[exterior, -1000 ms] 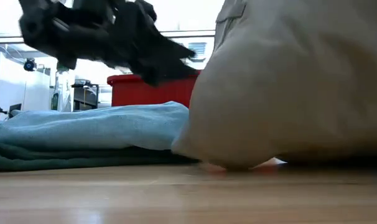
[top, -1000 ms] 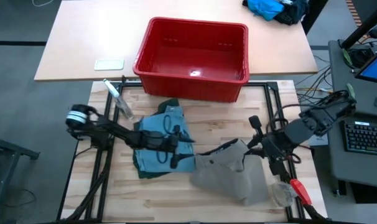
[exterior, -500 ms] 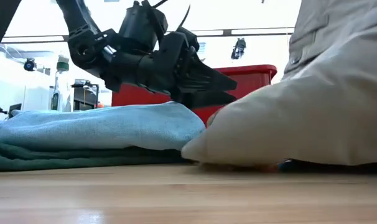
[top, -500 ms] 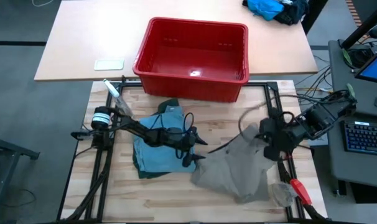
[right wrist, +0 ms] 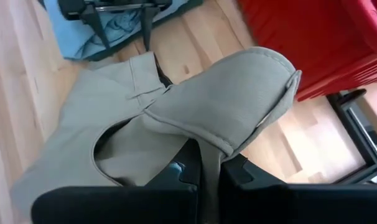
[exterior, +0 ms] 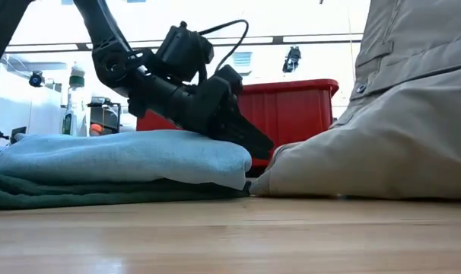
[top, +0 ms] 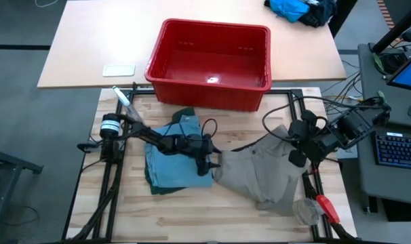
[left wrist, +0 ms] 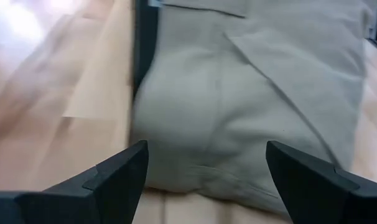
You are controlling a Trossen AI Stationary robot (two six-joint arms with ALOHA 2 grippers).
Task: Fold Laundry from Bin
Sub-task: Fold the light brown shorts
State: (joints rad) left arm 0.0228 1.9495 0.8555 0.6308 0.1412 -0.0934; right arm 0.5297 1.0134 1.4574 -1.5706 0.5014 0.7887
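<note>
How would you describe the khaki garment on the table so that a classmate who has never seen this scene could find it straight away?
Start at the red bin at the back of the table, then look nearer, to the wooden top's right half. The khaki garment lies there, one edge lifted by the shut right gripper, the open left gripper at its other edge. Unlike the folded light blue denim beside it, it is taupe and unfolded.

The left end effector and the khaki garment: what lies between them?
Nothing. In the left wrist view the open left end effector faces the khaki garment directly, only bare wooden table beside it.
</note>
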